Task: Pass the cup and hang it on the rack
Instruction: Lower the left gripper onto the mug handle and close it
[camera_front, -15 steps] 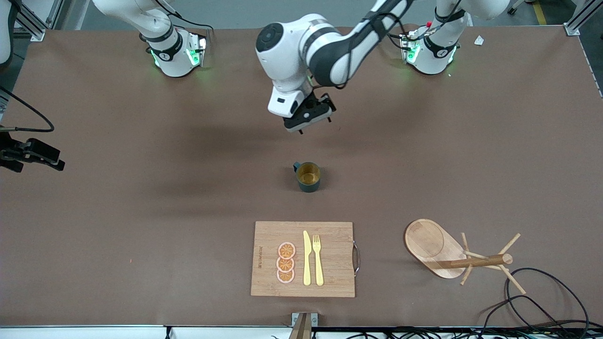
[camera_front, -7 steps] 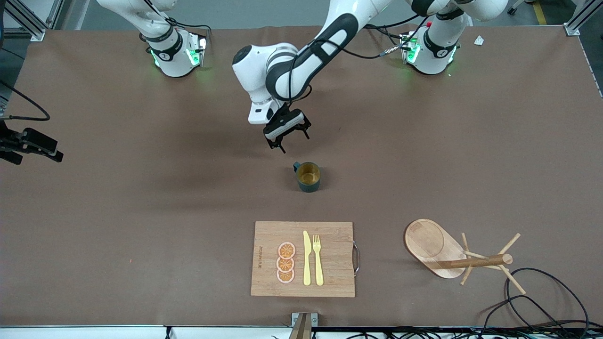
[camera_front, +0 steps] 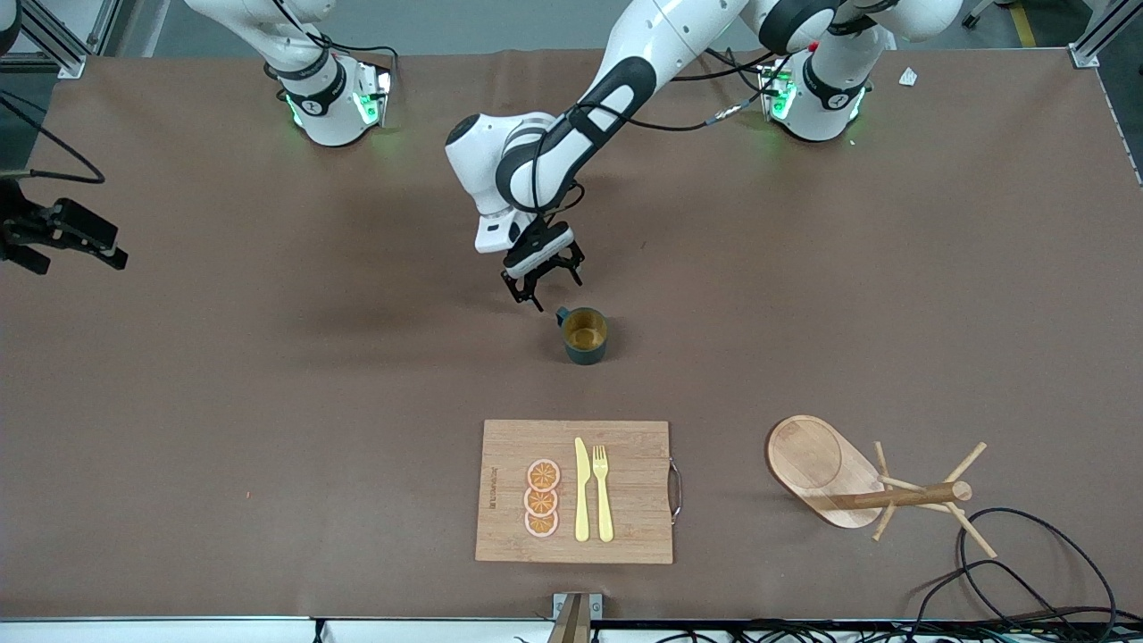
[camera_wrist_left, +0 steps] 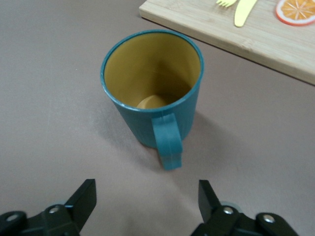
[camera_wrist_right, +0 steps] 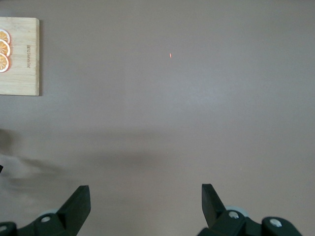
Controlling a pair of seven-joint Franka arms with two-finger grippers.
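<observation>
Hovering low over the table (camera_front: 268, 402), the left gripper (camera_front: 543, 288) sits just beside the cup (camera_front: 585, 335), on the side toward the robot bases; fingers spread apart, nothing between them. In the left wrist view the two black fingertips (camera_wrist_left: 84, 196) flank bare tabletop, w/ the cup's loop handle (camera_wrist_left: 167, 140) pointing back at the gripper, not yet touched.

Cup: dark teal mug, smooth wall, yellowish-tan inside, standing upright near table centre, apart from everything else.

Bamboo cutting board (camera_front: 625, 446) lies nearer the front camera than the cup. On it: three orange slices (camera_front: 542, 498) in a row, a yellow knife (camera_front: 581, 491) & yellow fork (camera_front: 603, 493) side by side. Metal handle on the board's edge toward the left arm's end. Small printed wording runs along the board edge next to the slices; too small to read in either the front or right wrist view.

Rack (camera_front: 808, 455): light wooden mug tree, tipped over on its side toward the left arm's end, about level w/ the board. Oval base tilted up, post (camera_front: 911, 495) lying along the table, thin pegs sticking out. No cup on it.

Right gripper (camera_front: 85, 239) is up over the table edge at the right arm's end, waiting; fingers wide apart in the right wrist view (camera_wrist_right: 145, 206), holding nothing.

Black cables (camera_front: 1018, 572) loop near the rack at the table's front corner.
</observation>
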